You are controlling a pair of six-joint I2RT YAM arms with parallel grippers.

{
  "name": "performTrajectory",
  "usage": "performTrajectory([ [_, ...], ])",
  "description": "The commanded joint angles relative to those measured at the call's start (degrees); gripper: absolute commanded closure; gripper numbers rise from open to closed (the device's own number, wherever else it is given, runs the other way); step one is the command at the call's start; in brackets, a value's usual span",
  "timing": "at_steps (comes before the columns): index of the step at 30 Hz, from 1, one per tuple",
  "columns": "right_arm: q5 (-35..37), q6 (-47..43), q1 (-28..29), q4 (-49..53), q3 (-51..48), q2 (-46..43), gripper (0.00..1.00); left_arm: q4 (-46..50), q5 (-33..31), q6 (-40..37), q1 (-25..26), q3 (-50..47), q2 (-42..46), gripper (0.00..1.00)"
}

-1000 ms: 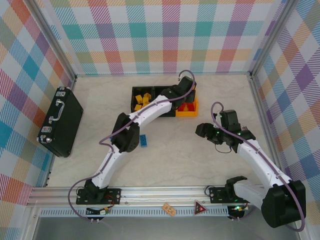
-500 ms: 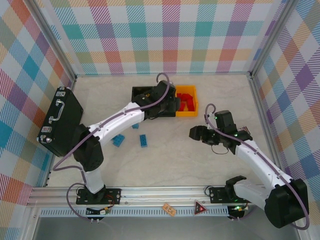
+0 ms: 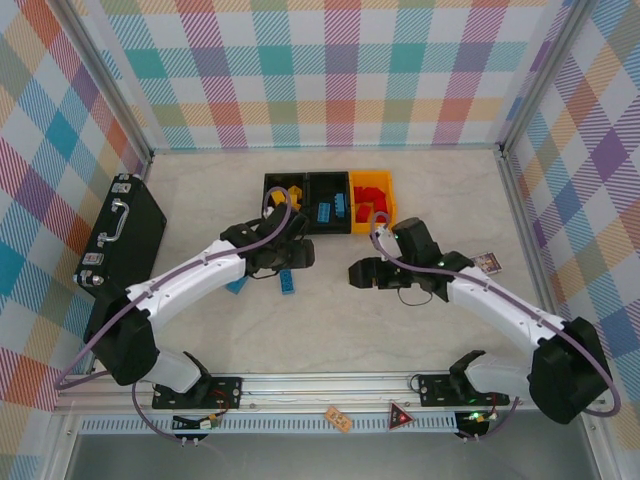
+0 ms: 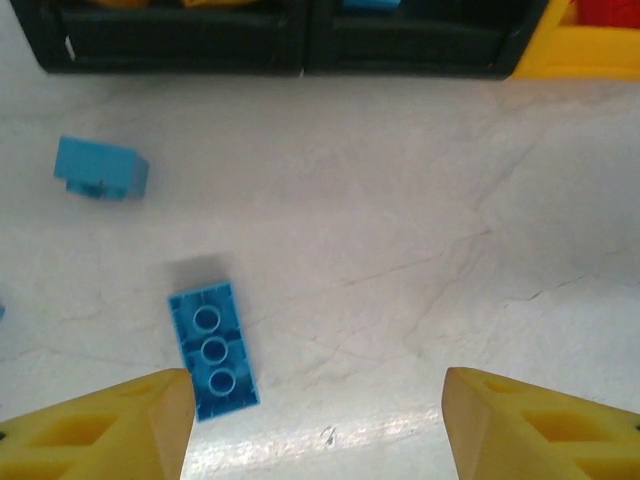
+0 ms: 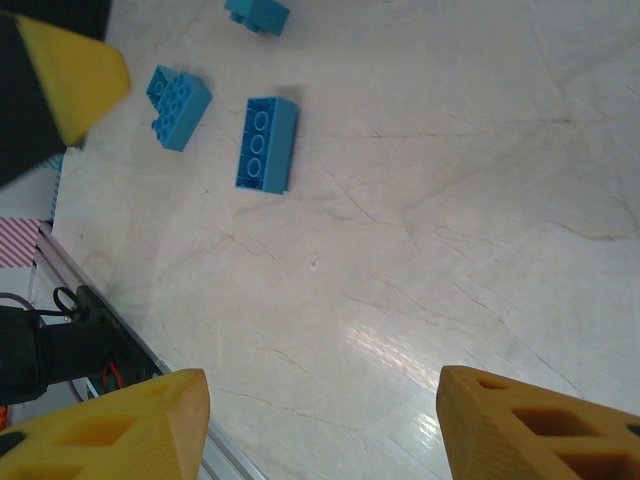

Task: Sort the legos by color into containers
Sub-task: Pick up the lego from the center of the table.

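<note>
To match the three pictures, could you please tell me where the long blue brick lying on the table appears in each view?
Top external: the long blue brick lies left of centre, just below the left hand.
Left wrist: the brick is at lower left, beside a yellow finger.
Right wrist: the brick is at upper left.
Shared landmark: the left hand; one yellow finger of it is in the right wrist view's top left corner.

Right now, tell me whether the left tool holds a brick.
No: the left tool stands open, the blue brick loose on the table.
</note>
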State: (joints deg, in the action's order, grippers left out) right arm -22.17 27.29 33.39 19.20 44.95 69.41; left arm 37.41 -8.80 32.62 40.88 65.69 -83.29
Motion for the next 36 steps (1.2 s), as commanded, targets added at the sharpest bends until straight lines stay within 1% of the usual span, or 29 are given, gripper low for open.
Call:
performTrajectory([
  [1,-0.2,-1.9,1.5,-2.6,2.9,2.4,0.38,0.6,0.8,2.7,-0.8,-2.7,-0.6,0.30],
  [3,-0.1,-2.0,2.1,-2.8,3.4,3.5,0.38,0.0,0.5,3.4,-0.8,-3.5,-2.7,0.28],
  [8,0.4,-1.8,2.6,-2.7,3.4,3.7,0.38,-1.2,-1.8,5.0,-0.9,-4.3,-8.4,0.27],
  [15,1.2,-1.6,2.6,-2.5,2.2,3.2,0.38,-3.9,-2.2,6.2,-1.8,-6.7,-12.5,0.34],
  [20,1.3,-1.5,2.6,-2.6,2.4,3.6,0.39,-5.3,-1.6,6.6,-2.3,-7.8,-14.9,0.44],
  [22,1.6,-1.4,2.6,-2.4,2.5,3.6,0.39,-5.8,-1.3,6.5,-2.3,-8.1,-15.4,0.50],
  [23,1.7,-1.4,2.6,-2.4,2.5,3.6,0.39,-5.8,-1.2,6.5,-2.3,-8.1,-15.5,0.55],
  [25,1.9,-1.5,2.6,-2.3,2.5,3.5,0.39,-5.6,-1.1,6.3,-2.3,-7.8,-15.3,0.72],
  [26,1.9,-1.5,2.6,-2.2,2.4,3.3,0.39,-5.3,-0.9,6.1,-2.3,-7.5,-15.0,0.76],
  [28,2.1,-1.5,2.6,-2.1,2.3,3.0,0.39,-4.5,-1.0,5.6,-2.3,-6.9,-14.2,0.79],
  [29,2.3,-1.5,2.6,-2.1,2.2,2.8,0.39,-4.0,-0.9,5.2,-2.3,-6.4,-13.6,0.82],
  [33,3.7,-0.9,2.5,-1.8,1.7,1.6,0.39,-2.2,-0.6,3.9,-2.1,-3.8,-11.9,0.82],
  [36,6.6,0.7,1.9,-0.4,1.5,0.5,0.39,-1.0,0.1,3.0,-1.9,-0.9,-11.7,0.82],
])
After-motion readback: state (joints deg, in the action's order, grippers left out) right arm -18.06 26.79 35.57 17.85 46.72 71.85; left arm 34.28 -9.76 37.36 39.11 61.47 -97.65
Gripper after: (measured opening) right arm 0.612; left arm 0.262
